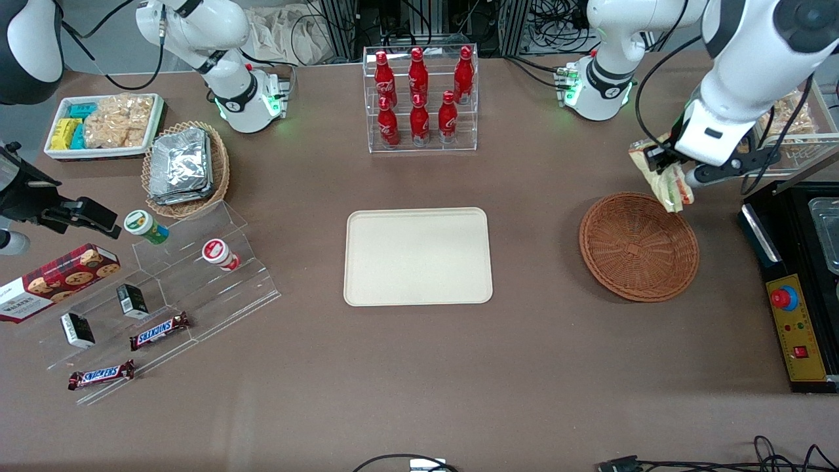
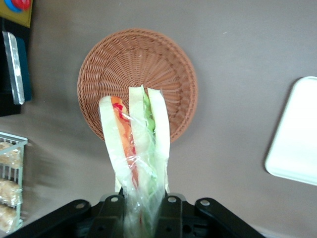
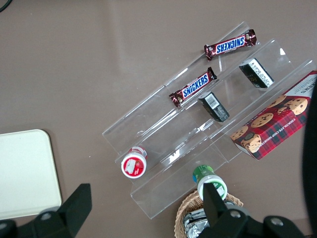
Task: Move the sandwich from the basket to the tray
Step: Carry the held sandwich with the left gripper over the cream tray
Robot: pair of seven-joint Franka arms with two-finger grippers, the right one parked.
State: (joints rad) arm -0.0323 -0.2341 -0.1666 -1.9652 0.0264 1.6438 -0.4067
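- The gripper (image 1: 670, 176) hangs above the rim of the basket (image 1: 639, 246), on the side farther from the front camera; its fingers pinch the sandwich (image 1: 668, 183) by one end, so the wedge dangles clear of the weave, not touching it.
- The wrist view shows the sandwich (image 2: 136, 148) gripped through its clear wrap, the three bread slices fanning apart away from the fingers, the basket (image 2: 137, 82) bare beneath it.
- The tray (image 1: 418, 256) lies flat and bare, well apart from the basket toward the parked arm's end; I judge the lift done and the lowering into the basket to be the step in hand.
- What could go wrong: the hold looks to be on wrap and soft bread, so a quick swing might let the wedge slide out over the table; a hard squeeze could crush the filling; released too high, or near the basket's rim, it might tip off the edge.
- The bottle rack (image 1: 421, 98) stands farther from the camera than the tray, probably clear of the path.
- Hard to make out: the fingertips themselves are hidden by the wrap; how deep the bite goes I cannot tell; the tray (image 2: 296, 134) is cut off in the wrist view.
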